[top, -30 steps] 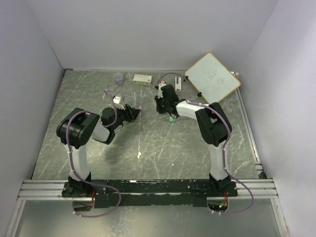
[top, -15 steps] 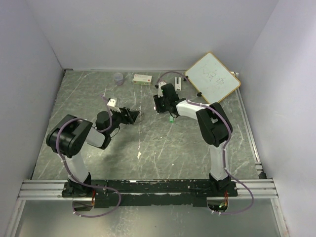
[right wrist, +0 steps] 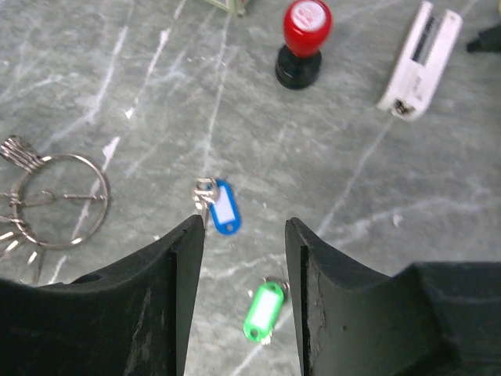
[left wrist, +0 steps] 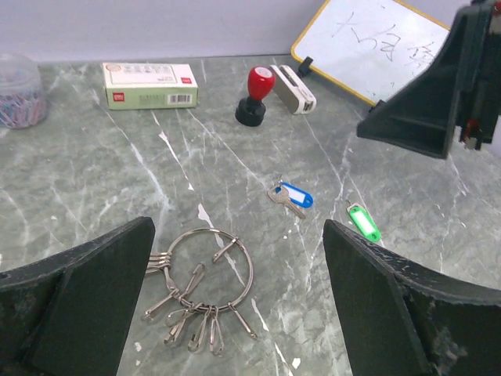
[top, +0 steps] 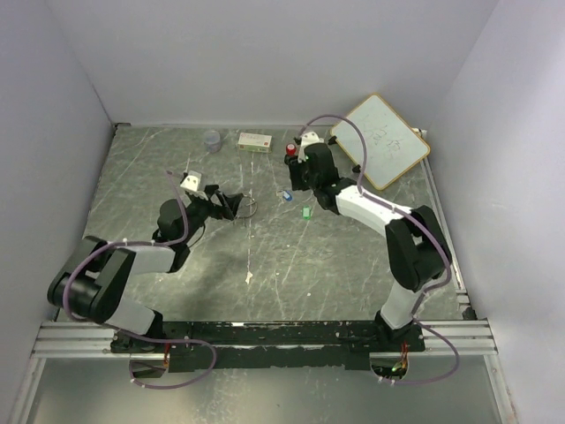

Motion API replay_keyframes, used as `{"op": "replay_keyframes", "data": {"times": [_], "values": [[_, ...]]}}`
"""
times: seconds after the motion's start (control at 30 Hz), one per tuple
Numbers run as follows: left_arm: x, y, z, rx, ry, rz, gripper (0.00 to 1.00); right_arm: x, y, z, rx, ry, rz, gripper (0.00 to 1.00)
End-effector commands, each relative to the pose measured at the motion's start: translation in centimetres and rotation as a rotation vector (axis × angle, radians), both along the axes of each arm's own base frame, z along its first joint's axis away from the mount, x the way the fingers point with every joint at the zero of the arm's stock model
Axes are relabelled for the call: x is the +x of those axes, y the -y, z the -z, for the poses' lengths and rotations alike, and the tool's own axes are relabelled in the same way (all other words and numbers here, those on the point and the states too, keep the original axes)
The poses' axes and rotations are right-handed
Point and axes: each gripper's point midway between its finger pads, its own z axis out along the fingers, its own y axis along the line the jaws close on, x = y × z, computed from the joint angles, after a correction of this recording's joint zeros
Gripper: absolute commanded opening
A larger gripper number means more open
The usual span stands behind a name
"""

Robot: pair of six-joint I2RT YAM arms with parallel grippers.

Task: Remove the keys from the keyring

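The keyring (left wrist: 250, 274), a silver wire ring with several small clips, lies flat on the table between the fingers of my left gripper (left wrist: 237, 235), which is open and empty. It also shows in the top view (top: 248, 205) and the right wrist view (right wrist: 105, 193). The blue-headed key (right wrist: 223, 206) and the green-headed key (right wrist: 262, 308) lie loose on the table, apart from the ring and from each other. My right gripper (right wrist: 243, 235) is open and empty, hovering above both keys. In the top view the left gripper (top: 233, 205) is just left of the ring and the right gripper (top: 294, 183) is above the blue key (top: 286, 195).
A red-and-black knob (left wrist: 255, 95) stands behind the keys, with a white stapler-like object (left wrist: 291, 88) beside it. A small box (left wrist: 150, 84) and a jar of paper clips (left wrist: 16, 78) are at the back. A whiteboard (top: 381, 140) leans at back right.
My right gripper has drawn back and up from the blue key, which now lies free on the table. My left arm has swung left and raised its gripper.
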Motion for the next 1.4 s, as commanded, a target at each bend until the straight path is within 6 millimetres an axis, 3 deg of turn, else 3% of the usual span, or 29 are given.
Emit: {"op": "replay_keyframes", "data": {"times": [0.0,0.1,0.27,0.4,0.43,0.5,0.57,0.93,1.1,1.37], "values": [[-0.3,-1.6,0.2,0.082,-0.025,-0.059,1.00,-1.2,3.3,-0.9,-0.030,0.039,0.124,0.47],[-0.8,-2.4,-0.5,0.097,-0.017,-0.089,0.99,-2.6,5.7,-1.5,-0.045,0.065,0.209,0.52],[-1.5,-3.3,-1.1,0.154,-0.009,-0.110,0.89,-5.2,10.3,-1.7,-0.071,0.079,0.405,0.59],[-1.8,-4.2,-1.4,0.176,-0.011,-0.143,0.86,-7.1,12.6,-2.6,-0.053,0.114,0.495,0.63],[-1.7,-4.6,-1.3,0.175,-0.018,-0.167,1.00,-7.4,13.0,-2.9,-0.045,0.124,0.507,0.75],[-1.7,-5.4,-1.2,0.169,-0.033,-0.211,0.98,-8.2,13.8,-3.6,-0.035,0.142,0.534,0.84],[-1.7,-6.0,-1.0,0.183,-0.044,-0.243,0.98,-8.9,14.6,-4.2,-0.029,0.157,0.565,0.99],[-1.9,-8.1,-2.0,0.185,-0.043,-0.348,0.98,-13.8,20.7,-6.5,0.032,0.301,0.810,1.00],[-1.9,-8.4,-2.1,0.194,-0.048,-0.365,0.98,-14.8,21.9,-7.9,0.069,0.357,0.850,1.00],[-2.0,-8.6,-2.1,0.187,-0.045,-0.378,0.98,-15.1,22.4,-7.4,0.038,0.337,0.889,1.00]]}}
